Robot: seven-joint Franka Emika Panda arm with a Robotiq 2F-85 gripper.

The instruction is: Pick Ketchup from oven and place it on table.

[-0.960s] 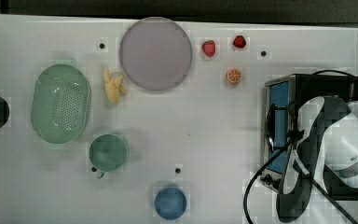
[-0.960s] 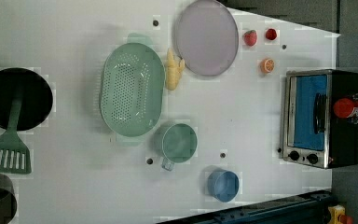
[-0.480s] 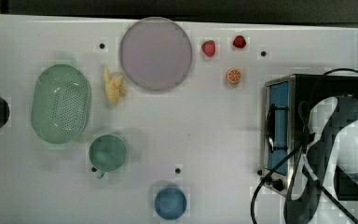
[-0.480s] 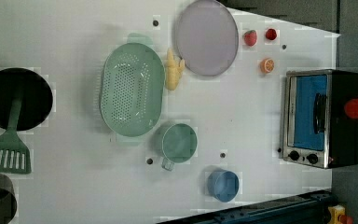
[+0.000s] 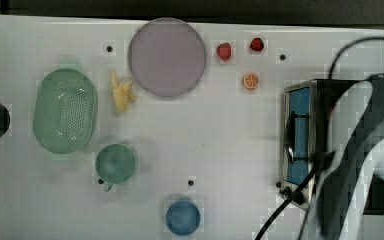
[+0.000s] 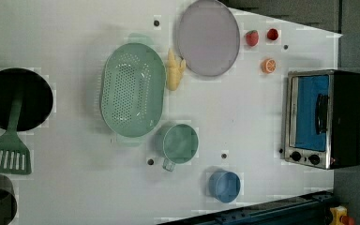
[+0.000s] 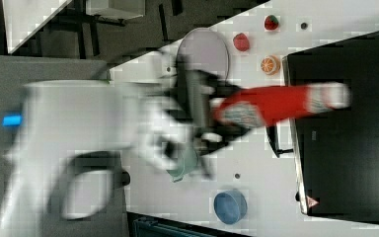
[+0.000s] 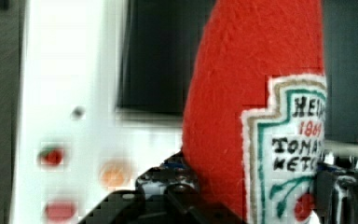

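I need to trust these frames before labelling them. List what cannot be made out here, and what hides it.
- Oven top: in the top view the blurred arm covers its right part.
- Gripper fingertips: motion blur in the right view smears them where they meet the Ketchup.
- Ketchup cap: the wrist view's edge cuts the bottle off.
- Fruit pieces: in the wrist view, blurred blobs on the table.

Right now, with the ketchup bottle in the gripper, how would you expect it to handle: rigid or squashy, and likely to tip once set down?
The Ketchup looks fuzzy and stitched, so it is probably soft, light and not slippery. The gripper holds it near the base, so it may flex. Its tall, tapering shape suggests it could topple when stood on the table.
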